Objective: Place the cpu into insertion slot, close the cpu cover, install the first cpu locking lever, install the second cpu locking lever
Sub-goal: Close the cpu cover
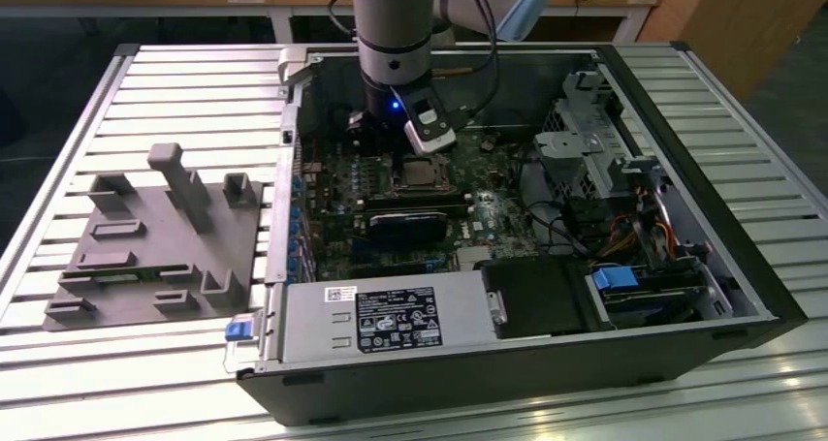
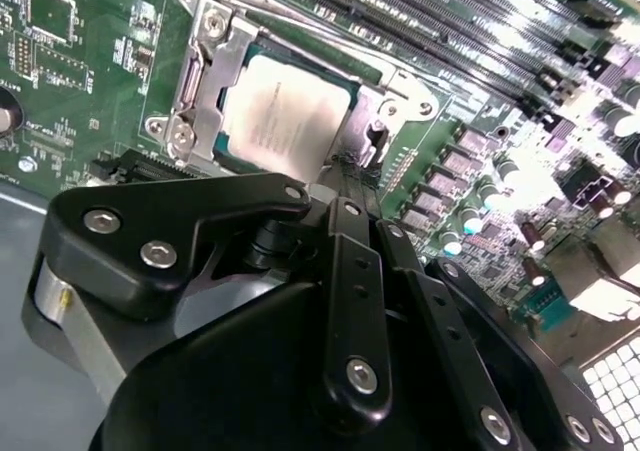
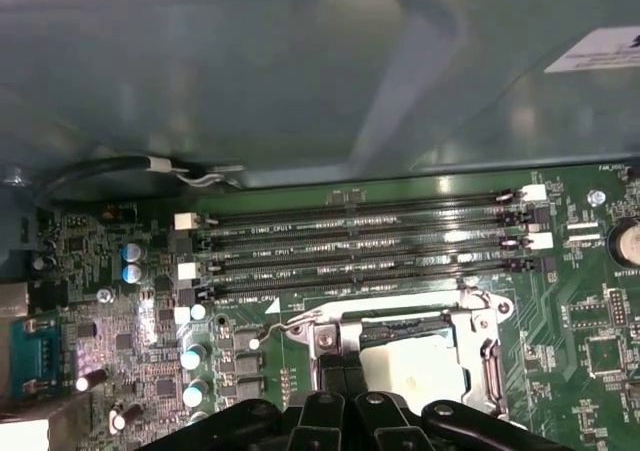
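- The small flat square cpu with the dull silvery top [image 2: 285, 106] lies seated in the square insertion slot [image 1: 417, 174] on the green motherboard [image 3: 590, 311]. That step looks done to me.
- The thin silver metal cpu cover [image 2: 215, 71], a frame with a big square cut-out, lies flat around the chip, so I judge it closed.
- The black claw [image 2: 345, 176] hangs with its tips at the edge of the socket. In both wrist views its two fingers are pressed together. I cannot tell whether anything is pinched between them.
- A thin bent wire locking lever [image 3: 288, 326] shows beside the socket, on the side towards the long black memory slots [image 3: 360, 241]. I cannot make out whether it is latched, so the lever work seems unfinished.
- In the exterior view, the grey robot arm [image 1: 395, 34] reaches into the open black computer case [image 1: 724, 296] on the slatted metal surface [image 1: 194, 82]. A grey moulded fixture [image 1: 155, 237] sits at that view's left.
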Controlling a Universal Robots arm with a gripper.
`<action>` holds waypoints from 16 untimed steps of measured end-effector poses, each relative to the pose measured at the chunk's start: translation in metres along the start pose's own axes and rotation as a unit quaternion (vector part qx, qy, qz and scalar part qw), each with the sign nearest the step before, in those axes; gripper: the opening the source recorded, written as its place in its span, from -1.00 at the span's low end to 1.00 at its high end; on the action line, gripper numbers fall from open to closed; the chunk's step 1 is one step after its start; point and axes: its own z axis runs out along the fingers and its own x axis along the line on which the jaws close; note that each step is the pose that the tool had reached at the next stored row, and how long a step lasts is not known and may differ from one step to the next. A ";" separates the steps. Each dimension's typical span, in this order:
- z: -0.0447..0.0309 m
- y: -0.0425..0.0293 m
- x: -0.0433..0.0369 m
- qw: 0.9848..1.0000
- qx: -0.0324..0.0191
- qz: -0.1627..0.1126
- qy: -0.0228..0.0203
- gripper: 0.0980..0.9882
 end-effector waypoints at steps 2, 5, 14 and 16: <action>-0.0001 -0.0011 -0.0009 1.000 -0.005 0.000 0.000 -0.98; -0.0003 -0.0035 -0.0025 1.000 -0.008 0.000 0.001 -0.98; 0.0028 -0.0055 -0.0026 1.000 -0.016 0.001 0.002 -0.98; 0.0031 -0.0058 -0.0027 1.000 -0.016 0.001 0.002 -0.98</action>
